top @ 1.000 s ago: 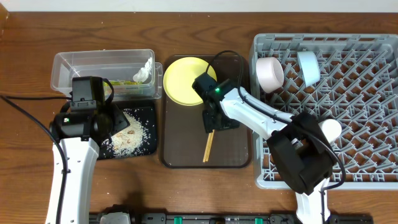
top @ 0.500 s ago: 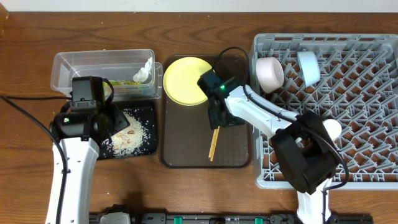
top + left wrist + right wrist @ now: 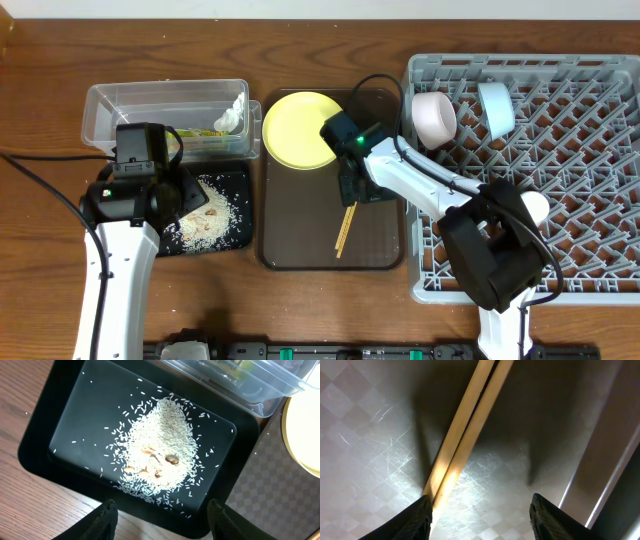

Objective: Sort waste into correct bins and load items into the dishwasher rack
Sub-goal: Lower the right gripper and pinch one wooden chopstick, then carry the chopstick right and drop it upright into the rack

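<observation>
Overhead first: two wooden chopsticks (image 3: 343,232) lie side by side, slightly slanted, on the brown tray (image 3: 385,245), near end toward the front edge. The yellow plate (image 3: 298,130) sits at the tray's far left. The right gripper (image 3: 352,190) hangs right over the chopsticks' far end.

Off to the right, the dishwasher rack (image 3: 560,250) carries a white bowl (image 3: 435,117), a light blue bowl (image 3: 495,108) and a pale cup (image 3: 533,207). On the left, the clear tub (image 3: 150,108) holds the snack wrapper (image 3: 200,131) and the tissue (image 3: 233,113).

A second ago the chopsticks lay a touch further left; they and the right gripper have slid right.

Left wrist view: the left gripper (image 3: 162,516) is spread wide above the black tray (image 3: 85,415), and rice (image 3: 160,455) is heaped in the middle with a few brownish bits.

Right wrist view: fingers (image 3: 420,517) spread apart, pinching nothing; the chopsticks run down the checkered tray, ending just beside the left finger.
</observation>
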{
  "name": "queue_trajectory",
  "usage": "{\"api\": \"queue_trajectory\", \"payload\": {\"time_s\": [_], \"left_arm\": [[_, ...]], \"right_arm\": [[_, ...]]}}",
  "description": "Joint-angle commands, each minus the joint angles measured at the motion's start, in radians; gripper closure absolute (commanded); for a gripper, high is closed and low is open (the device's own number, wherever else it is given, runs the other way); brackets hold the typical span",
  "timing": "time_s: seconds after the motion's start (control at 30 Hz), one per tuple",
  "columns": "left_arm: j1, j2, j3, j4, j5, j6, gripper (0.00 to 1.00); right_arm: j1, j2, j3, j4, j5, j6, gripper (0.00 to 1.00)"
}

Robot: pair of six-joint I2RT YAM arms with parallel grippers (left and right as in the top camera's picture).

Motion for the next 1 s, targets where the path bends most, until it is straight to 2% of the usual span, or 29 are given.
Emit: {"api": "queue_trajectory", "payload": {"time_s": [0.0,0.37,0.97], "left_arm": [[0.004,-0.007,0.007,-0.002,-0.004,-0.009,0.39],[0.004,-0.007,0.007,-0.003,-0.004,-0.009,0.39],[0.004,-0.007,0.007,-0.002,-0.004,-0.009,0.39]], "right_arm": [[0.009,-0.026,-0.027,0.006,0.004,0.000,0.39],[0.042,-0.026,-0.045,0.115,-0.054,0.000,0.37],[-0.038,-0.093,-0.047,0.069,-0.054,0.008,0.39]]}}
